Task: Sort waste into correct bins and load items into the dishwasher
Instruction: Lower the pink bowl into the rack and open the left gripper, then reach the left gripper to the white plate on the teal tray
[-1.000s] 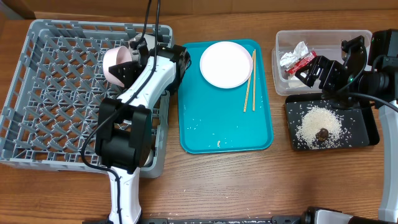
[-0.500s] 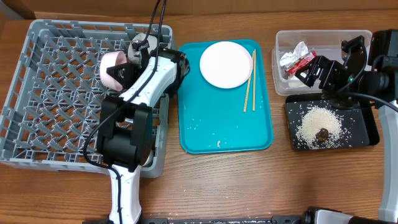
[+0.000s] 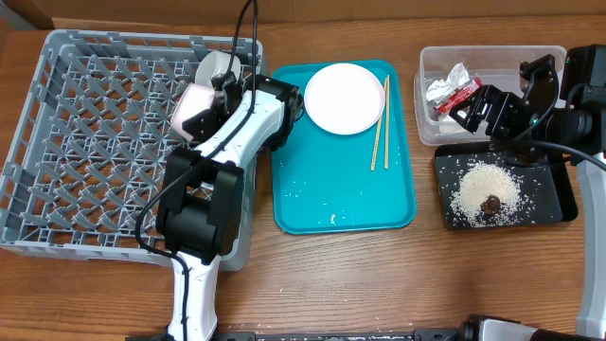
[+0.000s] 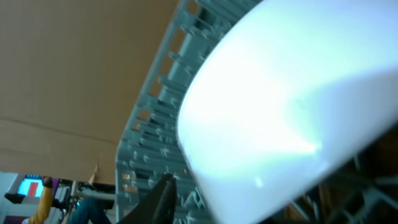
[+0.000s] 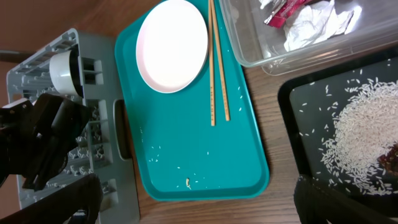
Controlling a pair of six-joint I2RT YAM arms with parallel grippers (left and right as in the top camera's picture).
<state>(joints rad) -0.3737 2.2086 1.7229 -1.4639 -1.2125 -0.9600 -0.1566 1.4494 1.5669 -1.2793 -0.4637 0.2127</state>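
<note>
Dish rack (image 3: 85, 142), a grey lattice, fills the left of the table. Teal tray (image 3: 331, 180) lies just right of it and carries a white plate (image 3: 344, 98) at its far end. Two chopsticks (image 3: 380, 123) lie beside the plate's right edge, and stray rice grains (image 5: 188, 182) dot the tray. Black tray (image 3: 554, 204), near right, holds a rice heap (image 3: 483, 185) with a brown lump (image 3: 491, 203) on it. Clear tub (image 3: 492, 57), far right, contains the crumpled wrapper (image 3: 453, 92). Left gripper (image 3: 210, 102) releases a pale-pink bowl (image 3: 192, 111) over the rack's far right part, near a white cup (image 3: 218, 66) standing in that corner. Right gripper (image 3: 466, 112) hovers over the tub's near edge, fingers spread and empty.
</note>
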